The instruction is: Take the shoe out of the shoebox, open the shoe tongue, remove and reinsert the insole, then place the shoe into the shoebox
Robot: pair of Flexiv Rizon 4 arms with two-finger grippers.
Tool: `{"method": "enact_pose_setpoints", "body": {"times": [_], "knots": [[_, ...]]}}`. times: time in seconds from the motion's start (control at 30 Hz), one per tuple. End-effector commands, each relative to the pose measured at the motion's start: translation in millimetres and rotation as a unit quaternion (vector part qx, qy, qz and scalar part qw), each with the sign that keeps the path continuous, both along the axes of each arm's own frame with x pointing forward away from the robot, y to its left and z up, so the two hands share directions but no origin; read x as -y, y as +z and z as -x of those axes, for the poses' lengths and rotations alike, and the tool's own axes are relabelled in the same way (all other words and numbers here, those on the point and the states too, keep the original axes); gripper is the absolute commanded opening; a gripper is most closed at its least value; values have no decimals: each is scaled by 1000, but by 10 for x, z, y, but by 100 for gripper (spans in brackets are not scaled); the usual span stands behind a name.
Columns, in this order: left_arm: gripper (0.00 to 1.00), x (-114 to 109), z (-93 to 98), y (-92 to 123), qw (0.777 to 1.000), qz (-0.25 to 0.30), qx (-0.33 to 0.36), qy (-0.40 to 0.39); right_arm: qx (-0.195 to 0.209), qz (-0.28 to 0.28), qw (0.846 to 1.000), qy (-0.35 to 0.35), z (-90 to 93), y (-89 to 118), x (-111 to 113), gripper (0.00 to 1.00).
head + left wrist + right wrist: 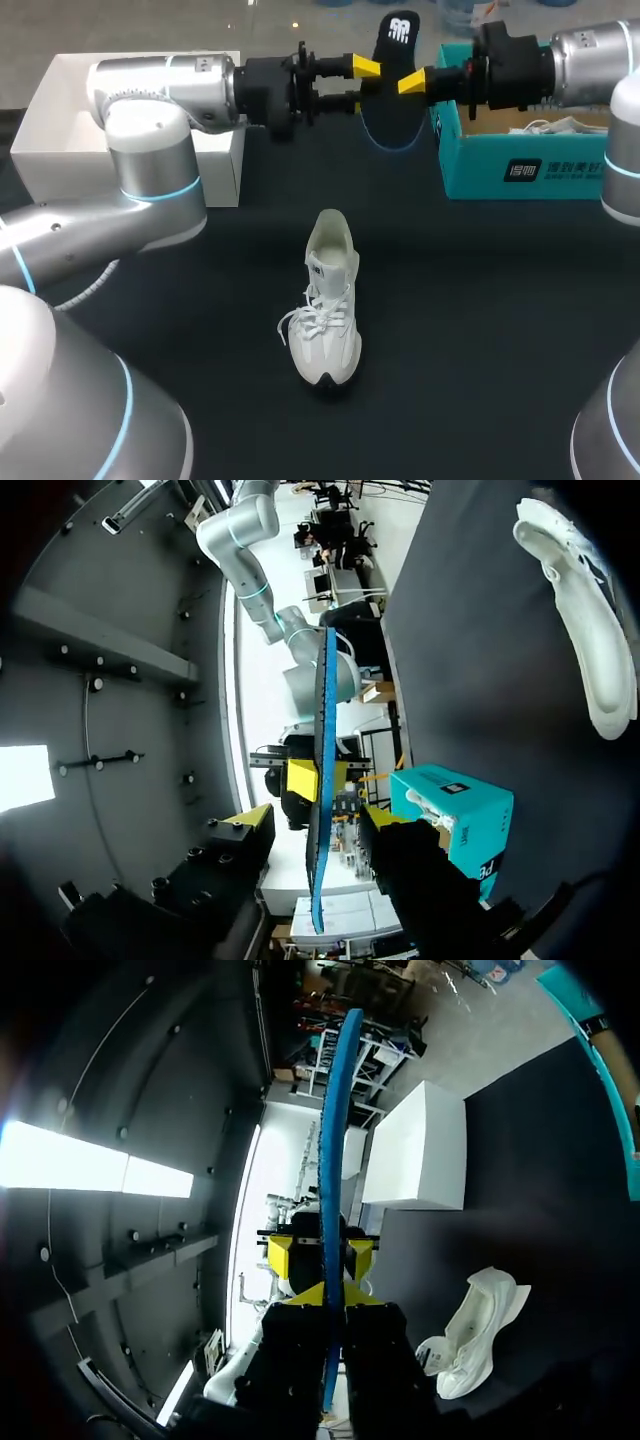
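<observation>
From the head view, a black foam insole with a blue edge (393,75) hangs in the air over the far part of the dark surface (480,300), between the left gripper (363,84) and the right gripper (408,83), which face each other. A white lace-up shoe (328,300) stands on its sole mid-surface, toe toward the camera, well apart from the teal cardboard shoebox (500,165) on the right and the white open box on the left. In the left wrist view, the insole shows edge-on between the left fingers (252,818), which are spread and clear of it on both sides. In the right wrist view, the right fingers (303,1298) are pinching the insole from two sides, with the shoe on the surface beside them.
</observation>
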State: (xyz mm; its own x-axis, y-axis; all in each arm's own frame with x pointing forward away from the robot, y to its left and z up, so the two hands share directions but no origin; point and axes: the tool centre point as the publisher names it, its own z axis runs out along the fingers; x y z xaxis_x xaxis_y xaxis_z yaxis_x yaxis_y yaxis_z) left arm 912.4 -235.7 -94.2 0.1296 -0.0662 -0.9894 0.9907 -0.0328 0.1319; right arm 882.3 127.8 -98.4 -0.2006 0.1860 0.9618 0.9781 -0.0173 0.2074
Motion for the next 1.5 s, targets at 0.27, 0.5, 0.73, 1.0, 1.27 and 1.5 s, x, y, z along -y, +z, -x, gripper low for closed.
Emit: {"method": "enact_pose_setpoints", "body": {"times": [0.27, 0.5, 0.73, 1.0, 1.27, 1.5], "knots": [[100, -639, -182, -86, 991, -99, 47, -78, 7, 12, 1000, -8, 22, 35, 98, 0], [100, -964, -263, -170, 984, -130, 43, -112, 12, 20, 1000, -10, -8, 57, 111, 0], [100, -1313, -307, -214, 976, -164, 32, -137, 52, 41, 998, -18, -71, 108, 108, 0], [100, -1734, -431, -212, 962, -195, 49, -186, 109, 59, 992, -32, -311, 122, 68, 0], [100, -1989, -660, -247, 960, -214, 45, -174, 166, 88, 982, -31, -581, 163, -25, 0], [100, -2139, -786, -262, 954, -235, 53, -177, 182, 88, 979, -36, -788, 167, -95, 0]]}}
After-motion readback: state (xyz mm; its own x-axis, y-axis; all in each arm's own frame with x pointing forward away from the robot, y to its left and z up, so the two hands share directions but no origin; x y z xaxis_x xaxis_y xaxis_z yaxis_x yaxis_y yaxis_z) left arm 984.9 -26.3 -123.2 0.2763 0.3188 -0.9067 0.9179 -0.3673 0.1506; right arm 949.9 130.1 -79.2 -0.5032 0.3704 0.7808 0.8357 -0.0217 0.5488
